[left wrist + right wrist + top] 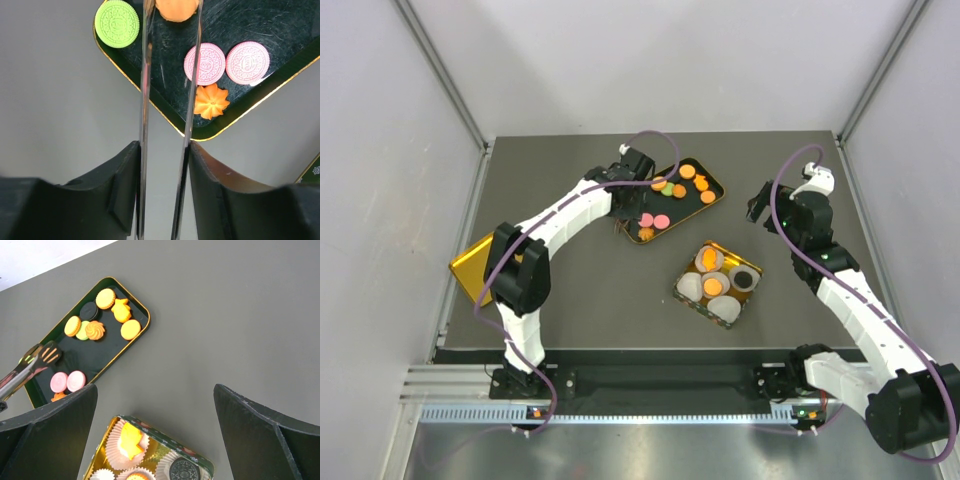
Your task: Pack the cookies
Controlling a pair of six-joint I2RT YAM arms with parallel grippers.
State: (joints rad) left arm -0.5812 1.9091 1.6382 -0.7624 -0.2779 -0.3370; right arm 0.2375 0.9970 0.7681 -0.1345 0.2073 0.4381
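Toward the far middle of the surface (570, 290), most cookies (130, 330) are lying in a black, gold-rimmed tray (97, 360). Orange ones are clustering at its far right end with a green and a dark one, while two pink cookies (247, 62) and an orange flower-shaped cookie (211, 100) are sitting in its near left corner. Another green cookie (117, 23) is resting at the tray's left edge.

We are seeing the left end effector (162, 145) clamping a pair of tongs (145, 100). Their thin blades are reaching over the tray on either side of an orange cookie, and we cannot tell whether they are touching it.

Nearer us and to the right, a box (165, 440) is holding white cups (690, 287); three of them are carrying cookies, two orange and one dark. The right end effector (155, 387) is hovering above bare surface right of the tray, its fingers spread wide and holding nothing.
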